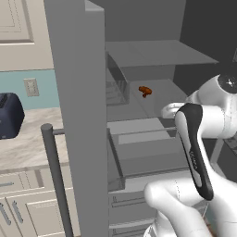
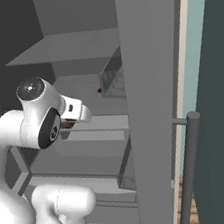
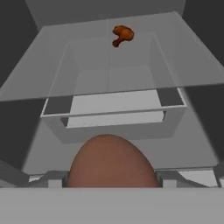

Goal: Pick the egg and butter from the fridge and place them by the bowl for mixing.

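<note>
Currently, stock-take from beside the open fridge (image 1: 78,92):

- Egg (image 3: 111,162): reddish-brown, rounded, big and close at the bottom of the hand view, sitting right where the fingers should be. Finger tips visible on either side of it, apparently clamped on it. Looks held, but that's a guess.
- Arm: white, bent, reaching into the fridge interior at mid-shelf level in both base views. Wrist end and gripper visible in the right base view.
- Clear drawer (image 3: 113,109): straight ahead of the hand, below the egg's line of sight, front lip facing the arm.
- Orange-brown lumpy item (image 1: 145,90): on the shelf toward the back, well apart from the egg. Not wanted.
- Fridge door: swung open, edge-on in both base views, bar handle (image 1: 55,180) near the bottom.
- Toaster (image 1: 9,115): dark, on the counter left of the door.
- Butter, bowl: not located from these angles.

Risks, my judgement:
1. Egg round and smooth; if grip is light or off-centre, it may roll out during withdrawal and drop onto the shelf or drawer.
2. Tight space: elbow or wrist may clip shelf edge or door on the way out, jolting the egg loose.
3. Squeezing too hard could crack it.
4. Butter not yet fetched.
</note>
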Motion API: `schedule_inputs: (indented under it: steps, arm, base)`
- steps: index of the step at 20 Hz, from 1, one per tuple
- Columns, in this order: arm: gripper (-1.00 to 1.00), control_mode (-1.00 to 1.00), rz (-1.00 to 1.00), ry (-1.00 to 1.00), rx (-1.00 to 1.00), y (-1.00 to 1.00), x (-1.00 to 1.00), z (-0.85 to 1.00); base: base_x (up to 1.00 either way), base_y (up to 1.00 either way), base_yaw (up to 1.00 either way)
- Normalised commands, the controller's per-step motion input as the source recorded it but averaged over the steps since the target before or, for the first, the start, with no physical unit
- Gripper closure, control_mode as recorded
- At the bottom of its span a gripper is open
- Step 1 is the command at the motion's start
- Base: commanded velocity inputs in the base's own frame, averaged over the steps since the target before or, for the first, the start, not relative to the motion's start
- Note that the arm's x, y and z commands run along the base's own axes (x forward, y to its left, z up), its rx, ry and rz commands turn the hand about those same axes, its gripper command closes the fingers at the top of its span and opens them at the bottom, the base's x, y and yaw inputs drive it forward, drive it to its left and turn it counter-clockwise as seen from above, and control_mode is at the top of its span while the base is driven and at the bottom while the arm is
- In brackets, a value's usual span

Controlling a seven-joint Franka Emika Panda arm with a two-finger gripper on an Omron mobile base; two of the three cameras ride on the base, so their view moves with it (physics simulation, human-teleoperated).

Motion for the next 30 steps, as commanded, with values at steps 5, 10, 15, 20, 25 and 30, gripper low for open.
schedule_inputs:
  steps: [5,10,15,20,25,30]
  arm:
    - [1.0,-1.0,0.0,0.08,0.0,0.12,0.18,-0.17]
    - [1.0,-1.0,0.0,0.03,0.0,0.01,0.04,-0.26]
    - [1.0,-1.0,0.0,0.0,0.0,0.0,0.0,-0.02]
    - [1.0,-1.0,0.0,0.0,0.0,0.0,0.0,0.0]
    - [1.0,-1.0,0.0,0.0,0.0,0.0,0.0,0.0]
    - [1.0,1.0,0.0,0.0,0.0,0.0,0.0,0.0]
  base:
    - [0.0,0.0,0.0]
    - [0.0,0.0,0.0]
    - [0.0,0.0,0.0]
    - [0.0,0.0,0.0]
    - [0.0,0.0,0.0]
    - [-0.16,0.0,0.0]
